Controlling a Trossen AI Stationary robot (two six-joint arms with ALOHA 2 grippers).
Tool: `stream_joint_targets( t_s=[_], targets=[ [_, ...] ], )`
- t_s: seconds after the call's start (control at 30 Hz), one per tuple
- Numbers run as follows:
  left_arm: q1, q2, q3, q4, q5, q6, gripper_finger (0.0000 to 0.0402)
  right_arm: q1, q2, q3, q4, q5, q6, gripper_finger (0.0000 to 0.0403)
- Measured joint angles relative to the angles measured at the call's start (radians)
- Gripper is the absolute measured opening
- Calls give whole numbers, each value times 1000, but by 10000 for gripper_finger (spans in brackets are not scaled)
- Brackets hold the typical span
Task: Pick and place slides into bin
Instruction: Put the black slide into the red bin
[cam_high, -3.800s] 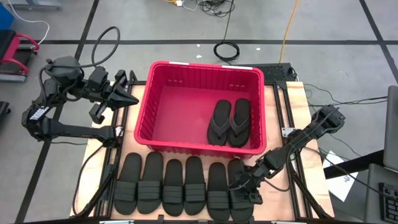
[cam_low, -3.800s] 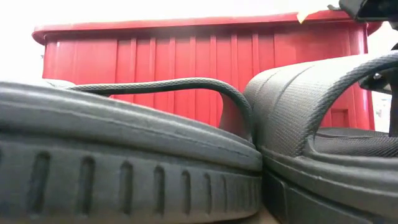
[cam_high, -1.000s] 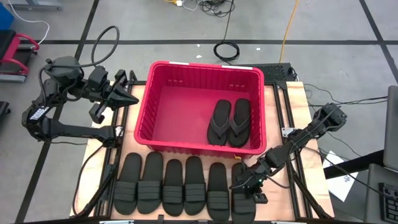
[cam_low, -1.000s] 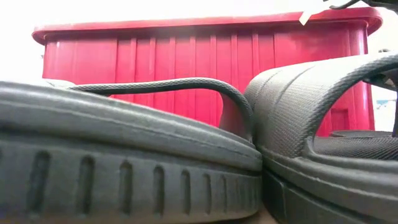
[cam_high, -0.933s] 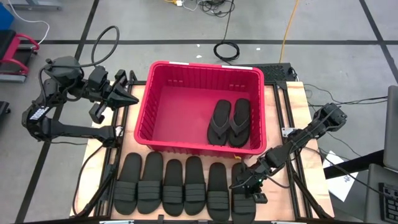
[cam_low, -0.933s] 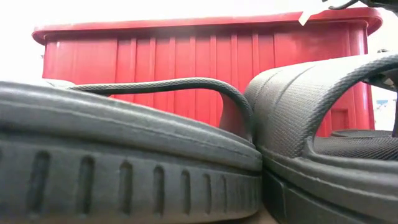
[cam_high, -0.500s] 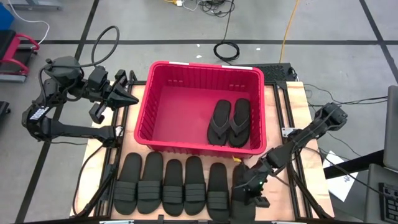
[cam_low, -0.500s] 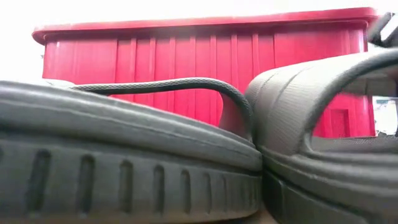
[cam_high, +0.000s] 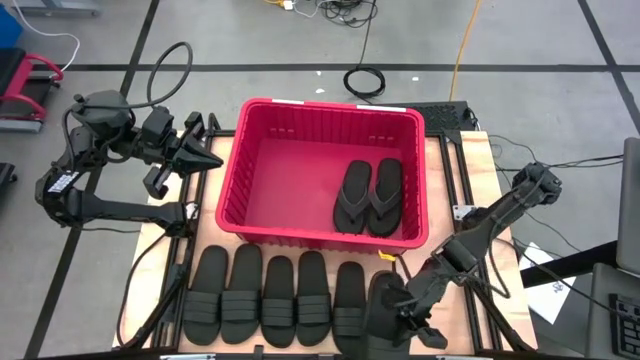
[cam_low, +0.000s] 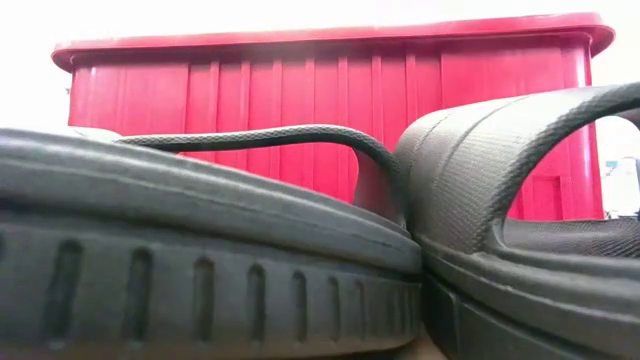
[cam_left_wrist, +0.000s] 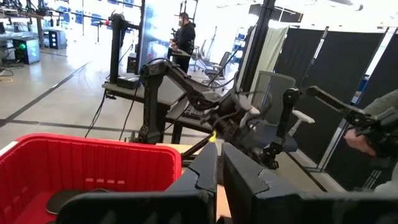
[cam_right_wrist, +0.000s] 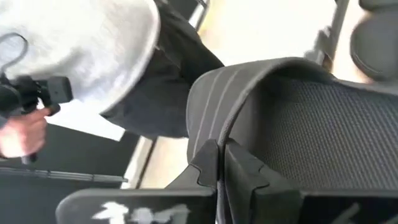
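Note:
A red bin (cam_high: 330, 103) stands mid-table with two black flip-flops (cam_high: 368, 197) lying flat in its right half. Several black slides (cam_high: 270, 298) lie side by side, soles down, along the near edge. The rightmost slide (cam_high: 383, 312) sits lower in the picture than the row, and my right gripper (cam_high: 400, 300) is shut on it. The right wrist view shows its ribbed strap (cam_right_wrist: 249, 81) and textured footbed (cam_right_wrist: 329, 124). My left gripper (cam_high: 212, 160) waits shut, left of the bin, clear of everything. My right gripper pinches the slide's ribbed strap at its edge (cam_right_wrist: 217, 132) between its two fingers. It reaches in from the table's right, slanting down. The slide looks raised and tilted against the row. I cannot tell whether its heel end (cam_high: 385, 345) still touches the table.
The bin's near wall (cam_low: 300, 110) rises just behind the row of slides. A yellow tag (cam_high: 385, 256) is on my right gripper. Beyond the table are cables on the floor and people, one holding a hand controller (cam_right_wrist: 37, 93).
My right gripper has shut on the rightmost slide's strap and moved toward the table's near edge. The slide has come with it, out of line with the row. The other slides have stayed put.

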Motion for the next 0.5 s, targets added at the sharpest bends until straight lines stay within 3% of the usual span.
stream_joint_targets(
  t_s=[0.13,0.3,0.5],
  targets=[
    [0,0,0,-2,0,3,19,12,0,69,-25,48,13,1],
    [0,0,0,-5,6,1,19,-7,0,207,-220,152,-54,1],
    [0,0,0,-5,31,8,19,-115,0,405,-500,243,-200,0]
  ],
)
